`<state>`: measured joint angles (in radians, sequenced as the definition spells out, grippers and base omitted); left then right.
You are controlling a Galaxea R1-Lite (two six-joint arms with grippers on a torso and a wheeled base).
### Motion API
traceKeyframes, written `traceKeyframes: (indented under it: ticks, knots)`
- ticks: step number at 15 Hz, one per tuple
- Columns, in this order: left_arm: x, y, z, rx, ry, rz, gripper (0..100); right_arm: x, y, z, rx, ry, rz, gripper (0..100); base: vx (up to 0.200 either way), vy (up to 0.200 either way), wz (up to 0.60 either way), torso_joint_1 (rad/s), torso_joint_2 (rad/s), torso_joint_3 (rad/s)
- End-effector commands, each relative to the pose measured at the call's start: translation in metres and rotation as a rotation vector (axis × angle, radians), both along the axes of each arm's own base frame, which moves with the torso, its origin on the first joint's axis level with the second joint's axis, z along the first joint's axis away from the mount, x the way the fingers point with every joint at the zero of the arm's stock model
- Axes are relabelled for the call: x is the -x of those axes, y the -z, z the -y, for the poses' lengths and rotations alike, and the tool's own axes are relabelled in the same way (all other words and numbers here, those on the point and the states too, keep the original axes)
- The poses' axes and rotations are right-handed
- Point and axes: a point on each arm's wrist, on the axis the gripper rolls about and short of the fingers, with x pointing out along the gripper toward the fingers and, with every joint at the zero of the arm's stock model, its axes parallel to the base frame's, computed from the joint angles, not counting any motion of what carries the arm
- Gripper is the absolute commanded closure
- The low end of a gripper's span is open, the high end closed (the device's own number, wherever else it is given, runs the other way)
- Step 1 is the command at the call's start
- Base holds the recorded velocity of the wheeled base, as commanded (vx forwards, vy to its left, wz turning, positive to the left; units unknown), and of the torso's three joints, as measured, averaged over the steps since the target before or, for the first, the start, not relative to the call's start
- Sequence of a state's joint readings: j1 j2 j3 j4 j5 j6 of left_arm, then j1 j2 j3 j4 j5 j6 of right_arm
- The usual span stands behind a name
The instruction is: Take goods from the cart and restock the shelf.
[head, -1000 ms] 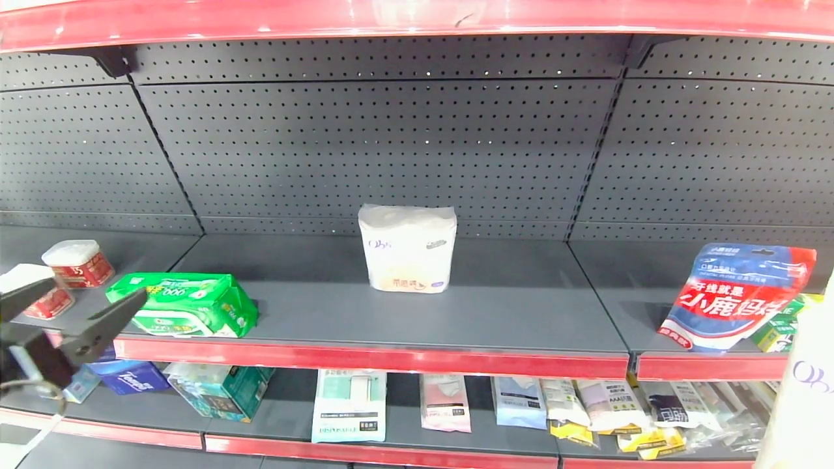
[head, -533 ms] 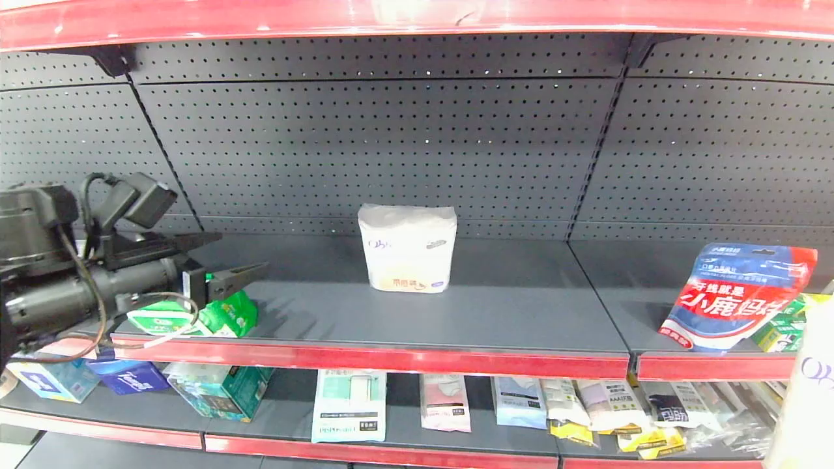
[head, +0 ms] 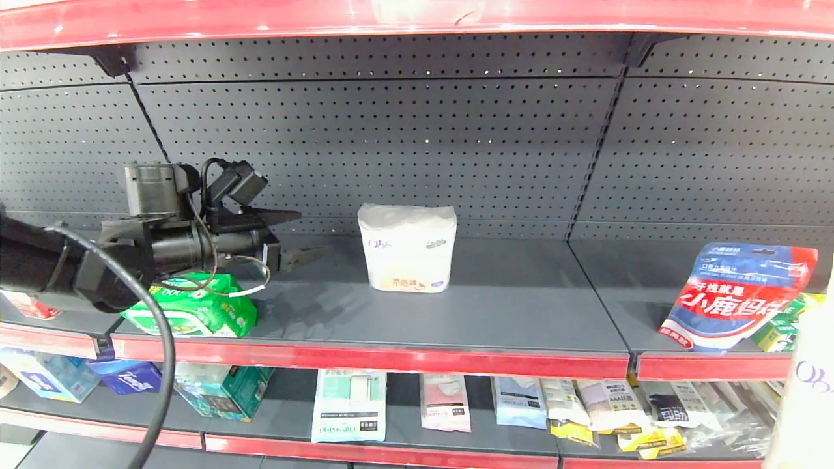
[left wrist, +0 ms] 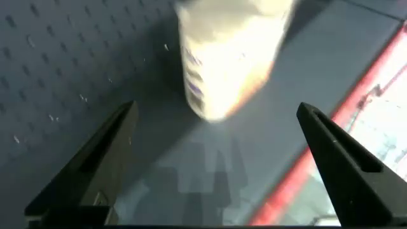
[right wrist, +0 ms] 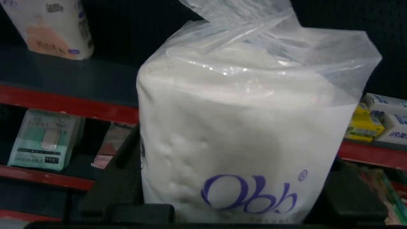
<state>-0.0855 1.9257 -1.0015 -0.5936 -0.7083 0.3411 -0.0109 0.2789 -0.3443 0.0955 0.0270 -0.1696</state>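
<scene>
One white tissue pack point(head: 407, 247) stands upright at the back of the middle shelf board point(head: 495, 312), bare board on both sides. The left gripper point(head: 305, 233) hangs over that board near the pack, fingers spread wide. The right gripper point(right wrist: 235, 191) is clamped on a second tissue pack point(right wrist: 254, 114) with purple print, out before the red shelf edge point(head: 371, 359).

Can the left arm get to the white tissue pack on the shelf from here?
Probably yes: the left gripper is open, facing the tissue pack, with bare shelf between them.
</scene>
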Motion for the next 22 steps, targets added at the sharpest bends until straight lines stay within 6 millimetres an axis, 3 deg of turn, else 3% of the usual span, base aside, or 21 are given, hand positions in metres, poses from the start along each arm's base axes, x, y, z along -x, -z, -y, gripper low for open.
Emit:
traceKeyframes:
  ticks: [1, 4, 8, 13, 22]
  knots:
    - [-0.036, 0.011, 0.011, 0.003, 0.025, 0.015, 0, -0.001, 0.001, 0.0, 0.001, -0.001, -0.011, 100, 0.0, 0.0, 0.0, 0.0, 0.0, 0.0]
    - [-0.047, 0.013, 0.028, 0.012, 0.094, 0.0, 0, -0.002, 0.002, 0.0, 0.001, 0.021, -0.013, 100, 0.0, 0.0, 0.0, 0.0, 0.0, 0.0]
    - [-0.067, 0.018, 0.036, 0.021, 0.14, 0.017, 0, -0.002, 0.002, 0.001, 0.001, 0.022, -0.016, 100, 0.0, 0.0, 0.0, 0.0, 0.0, 0.0]
    - [-0.069, 0.025, 0.045, 0.026, 0.182, 0.005, 0, -0.003, 0.007, 0.001, 0.002, 0.041, -0.031, 100, 0.0, 0.0, 0.0, 0.0, 0.0, 0.0]
    - [-0.089, 0.057, 0.058, 0.002, 0.257, 0.012, 0, -0.003, 0.011, 0.001, 0.003, 0.057, -0.04, 100, 0.0, 0.0, 0.0, 0.0, 0.0, 0.0]
